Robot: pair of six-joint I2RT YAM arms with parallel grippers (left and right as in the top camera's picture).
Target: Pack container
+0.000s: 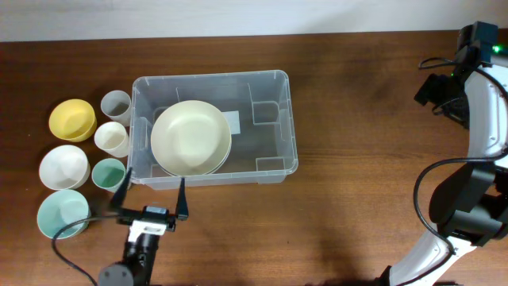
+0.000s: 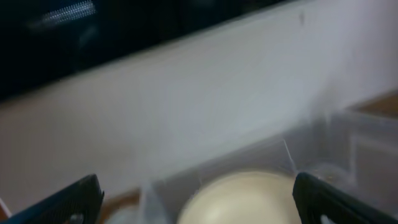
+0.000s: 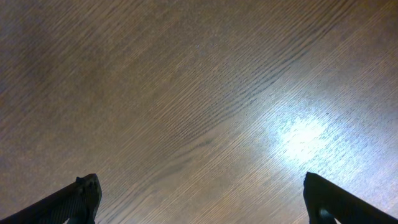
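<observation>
The container [image 1: 214,76] sits on the brown wooden tabletop [image 1: 357,119], left of the middle, with its long sides running left to right. A wide cream dish [image 1: 190,137] lies flat in its left half. A second rim seems to peek out along the dish's right edge, so it may be two stacked, though the overhead view does not settle that. The white label [image 1: 231,123] on the base shows just right of the dish, and the right half of the bin holds only its moulded blocks.

Six smaller vessels cluster just left of the container:
- a yellow bowl [image 1: 73,119] and a grey cup [image 1: 116,105] at the far side
- a cream cup [image 1: 112,138] and a white bowl [image 1: 63,166] in the middle
- a small teal cup [image 1: 109,174] and a pale teal bowl [image 1: 63,213] nearest the arm

The left tool [image 1: 154,181] is at the container's near wall. Its two fingers are spread wide apart with nothing between them, and one tip lies near the left corner. Its wrist view is badly blurred but shows the cream dish between the finger tips.

The right tool [image 3: 199,180] is well away on the right side, its fingers also spread apart, with only bare wood grain (and a bright glare patch) beneath it.
</observation>
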